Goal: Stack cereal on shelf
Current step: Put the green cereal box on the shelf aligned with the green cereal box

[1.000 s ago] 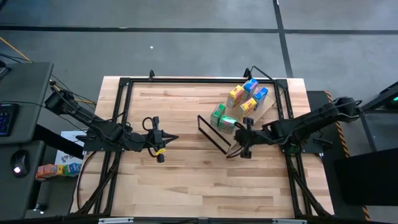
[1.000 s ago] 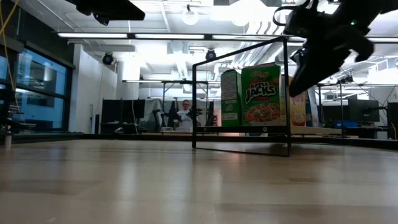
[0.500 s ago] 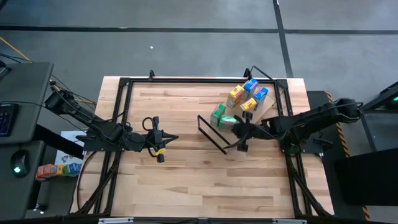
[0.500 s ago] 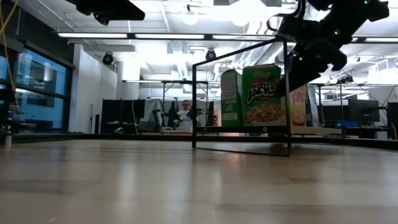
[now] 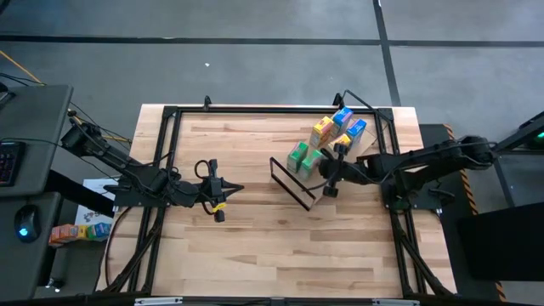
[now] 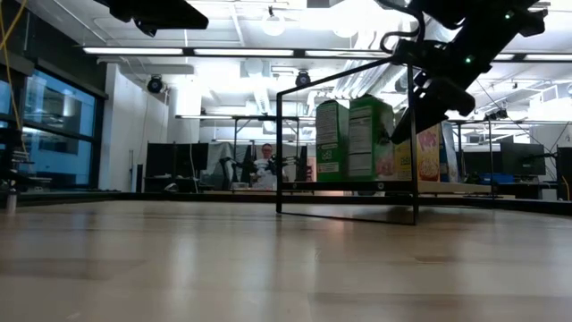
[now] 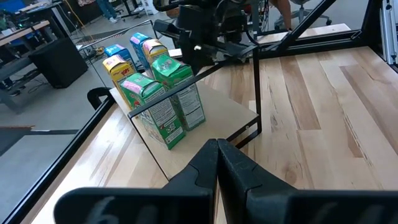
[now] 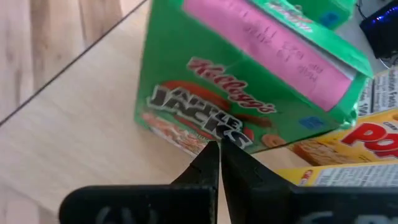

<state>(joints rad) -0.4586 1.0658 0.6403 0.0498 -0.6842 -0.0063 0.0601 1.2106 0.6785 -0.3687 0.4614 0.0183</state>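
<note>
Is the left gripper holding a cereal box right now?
No: the left gripper sits shut and empty over bare table, far from the cereal boxes on the shelf board.

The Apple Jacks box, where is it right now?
In the high view the Apple Jacks box stands on the shelf at the table's right, beside another green box, just behind the black frame, with the right gripper against it.

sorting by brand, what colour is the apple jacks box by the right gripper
Green, with a pink top flap; the Apple Jacks box shows best in the right wrist view, just ahead of the right gripper.
</note>
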